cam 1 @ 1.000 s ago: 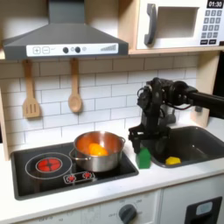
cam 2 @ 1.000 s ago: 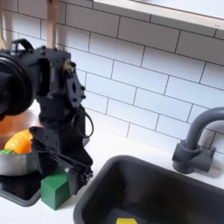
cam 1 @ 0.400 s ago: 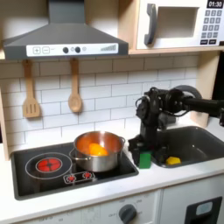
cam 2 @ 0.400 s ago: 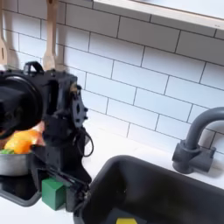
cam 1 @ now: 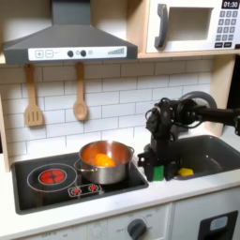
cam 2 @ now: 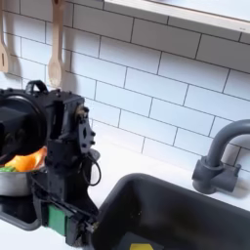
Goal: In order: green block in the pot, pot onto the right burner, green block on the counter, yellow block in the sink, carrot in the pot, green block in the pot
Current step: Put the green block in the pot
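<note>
Between pot and sink, the green block (cam 1: 157, 172) is gripped by the lowered pincer (cam 1: 157, 169).
The block is seen on the pale tabletop (cam 1: 112, 201); the carrot (cam 1: 101, 159) lies inside the pot (cam 1: 105, 162), and the yellow block (cam 1: 186, 172) is seen in the sink (cam 1: 214, 152).

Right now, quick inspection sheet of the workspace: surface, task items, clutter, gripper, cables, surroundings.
Surface: pale counter with black stovetop.
Pot: on the burner at the first exterior view's right; carrot inside.
Green block: on the counter between pot and sink.
Yellow block: in the sink.
Gripper: lowered around the green block; grip cannot be told.
Clutter: nothing seen.
Cables: black cable looped along the arm.
Surroundings: tiled wall, two wooden utensils, hood, microwave, faucet.
</note>
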Tool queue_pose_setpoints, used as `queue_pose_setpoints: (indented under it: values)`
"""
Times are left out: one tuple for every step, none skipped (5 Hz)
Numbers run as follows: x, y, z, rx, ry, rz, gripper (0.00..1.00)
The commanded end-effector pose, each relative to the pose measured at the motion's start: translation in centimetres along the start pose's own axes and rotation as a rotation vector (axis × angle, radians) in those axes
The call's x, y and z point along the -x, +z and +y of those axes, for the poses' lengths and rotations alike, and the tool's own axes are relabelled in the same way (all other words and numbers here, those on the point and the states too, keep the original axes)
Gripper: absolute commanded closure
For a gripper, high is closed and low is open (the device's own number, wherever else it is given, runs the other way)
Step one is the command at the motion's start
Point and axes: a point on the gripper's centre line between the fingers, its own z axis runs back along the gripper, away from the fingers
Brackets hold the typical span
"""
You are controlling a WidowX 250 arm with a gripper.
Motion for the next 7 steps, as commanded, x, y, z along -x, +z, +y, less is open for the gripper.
queue_pose_setpoints:
  values:
    - [-0.4, 1.2, -0.2, 0.021, 0.031, -0.05, 1.0]
    - [-0.6, 3.2, -0.3, 0.021, 0.026, -0.096, 1.0]
    - [-1.2, 5.2, -0.2, 0.017, 0.03, -0.128, 1.0]
    - [-1.8, 6.7, 0.4, -0.007, 0.05, -0.158, 1.0]
    - [-2.4, 7.9, 2.1, -0.031, 0.101, -0.195, 1.0]
    - [-2.8, 8.9, 3.9, -0.076, 0.143, -0.231, 1.0]
    - [-2.9, 9.8, 5.9, -0.105, 0.193, -0.264, 1.0]
